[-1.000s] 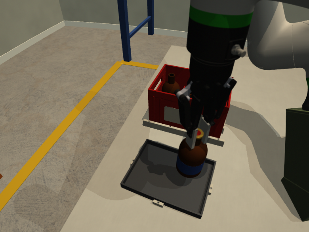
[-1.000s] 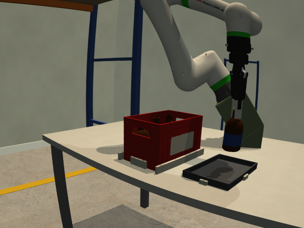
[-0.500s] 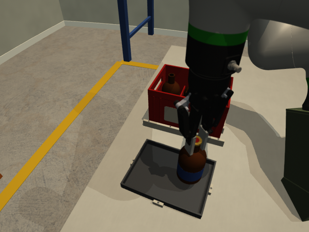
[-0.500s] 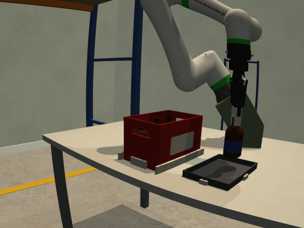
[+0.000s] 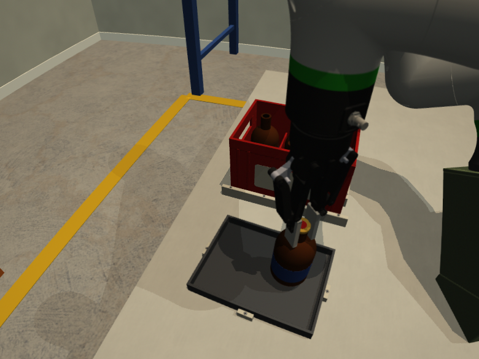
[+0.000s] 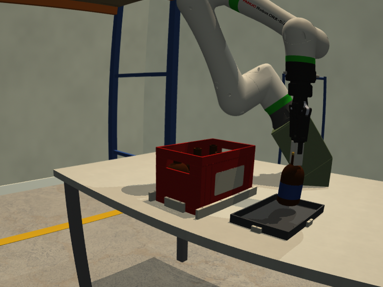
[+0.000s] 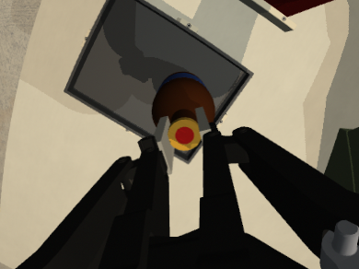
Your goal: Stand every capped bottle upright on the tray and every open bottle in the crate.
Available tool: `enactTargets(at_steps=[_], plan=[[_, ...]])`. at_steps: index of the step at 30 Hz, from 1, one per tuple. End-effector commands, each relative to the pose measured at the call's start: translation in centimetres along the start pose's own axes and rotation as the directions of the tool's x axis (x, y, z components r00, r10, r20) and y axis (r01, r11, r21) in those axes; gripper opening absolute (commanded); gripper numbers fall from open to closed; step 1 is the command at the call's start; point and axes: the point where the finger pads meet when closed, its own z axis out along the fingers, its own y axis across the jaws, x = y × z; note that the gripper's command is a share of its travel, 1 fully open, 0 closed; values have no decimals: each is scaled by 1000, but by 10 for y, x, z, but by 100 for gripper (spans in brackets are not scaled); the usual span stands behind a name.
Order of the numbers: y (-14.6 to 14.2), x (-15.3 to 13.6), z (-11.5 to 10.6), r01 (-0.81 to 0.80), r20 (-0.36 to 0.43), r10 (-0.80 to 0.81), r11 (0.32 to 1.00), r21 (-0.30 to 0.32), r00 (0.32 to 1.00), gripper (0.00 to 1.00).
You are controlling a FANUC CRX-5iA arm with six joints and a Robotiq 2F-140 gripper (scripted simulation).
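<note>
A brown capped bottle (image 5: 293, 255) with a blue label and a yellow and red cap hangs upright in my gripper (image 5: 302, 227), which is shut on its neck. Its base is at or just above the floor of the dark tray (image 5: 261, 273), towards the tray's right side; I cannot tell if it touches. The bottle shows in the exterior view (image 6: 289, 185) over the tray (image 6: 277, 215), and in the wrist view (image 7: 184, 103) between my fingers. The red crate (image 5: 287, 153) behind the tray holds open brown bottles (image 5: 265, 129), upright.
The crate (image 6: 204, 172) sits between pale stop rails on the table. A dark green block (image 5: 459, 251) stands at the right, close to the tray. A blue rack frame (image 5: 207, 32) stands behind the table. The table edge runs to the left of the tray.
</note>
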Motion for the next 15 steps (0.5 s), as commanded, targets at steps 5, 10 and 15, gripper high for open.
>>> enactTargets(at_steps=[5,10,15], plan=[[0,-1,4,0,0,0,1000,0,1000,0],[0,-2,8,0,0,0,1000,0,1000,0],[0,-2,9,0,0,0,1000,0,1000,0]])
